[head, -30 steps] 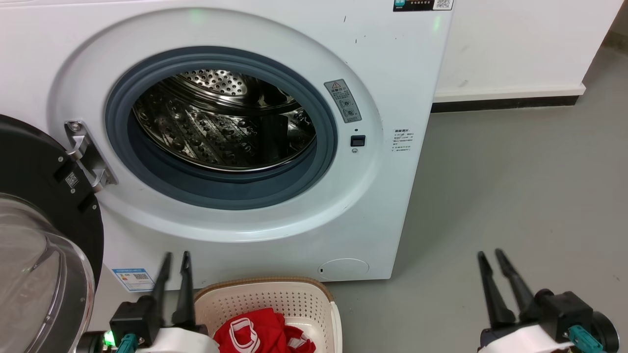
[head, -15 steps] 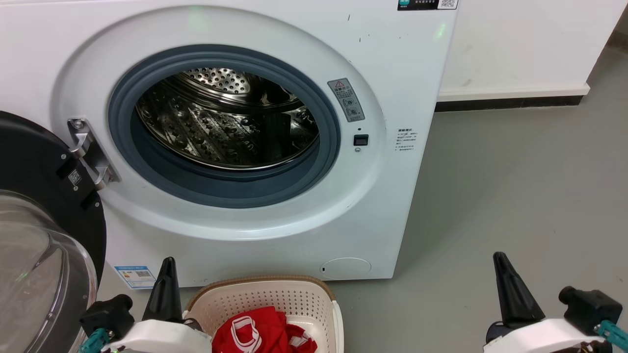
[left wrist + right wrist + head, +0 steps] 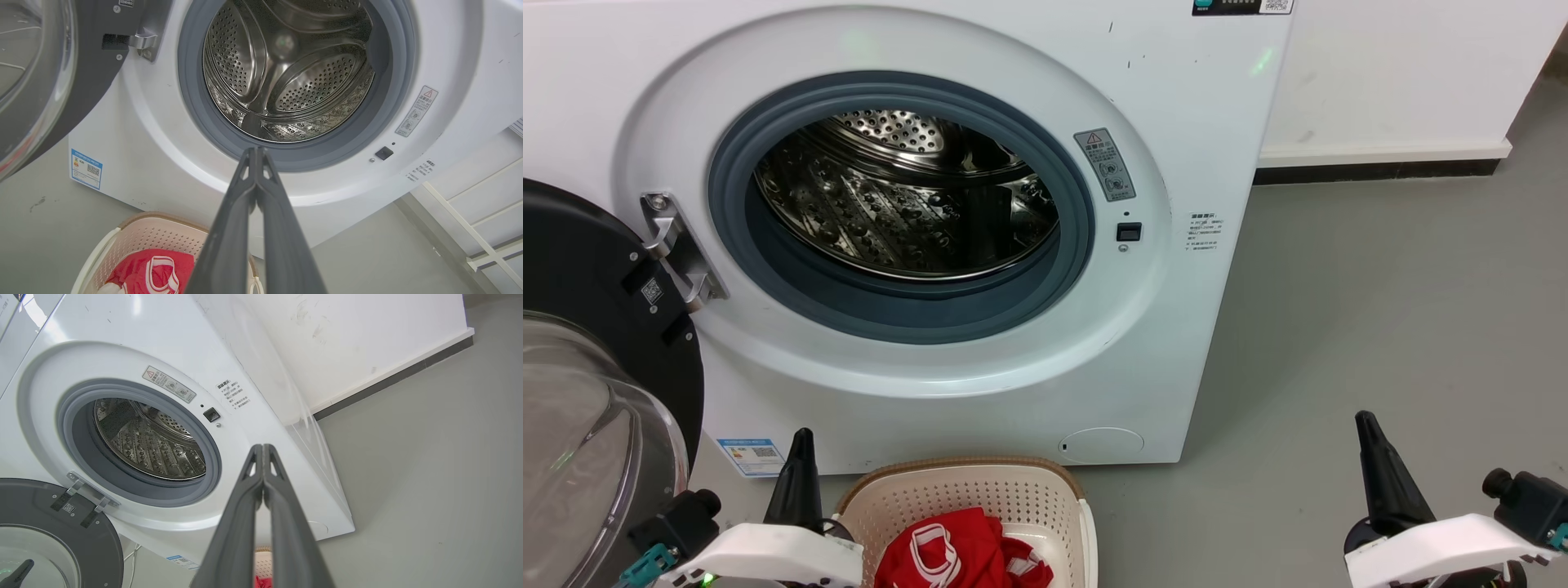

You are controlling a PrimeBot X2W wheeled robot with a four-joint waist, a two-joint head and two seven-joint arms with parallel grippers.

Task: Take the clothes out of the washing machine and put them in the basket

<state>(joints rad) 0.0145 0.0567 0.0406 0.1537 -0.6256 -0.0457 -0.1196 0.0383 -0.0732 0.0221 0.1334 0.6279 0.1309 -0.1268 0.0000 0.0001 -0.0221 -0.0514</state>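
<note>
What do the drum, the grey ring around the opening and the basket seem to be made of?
The drum looks like polished stainless steel: it mirrors light and has punched holes. The grey ring is probably rubber: matte, smooth, without glare. The basket seems moulded plastic, cream and slightly glossy, with regular perforations.

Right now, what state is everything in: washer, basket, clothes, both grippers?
Washer, door wide open, drum empty where visible.
Basket, upright in front of it, partly filled.
Clothes, red heap lying inside.
Left gripper, fingers shut, empty.
Right gripper, fingers shut, empty.
</note>
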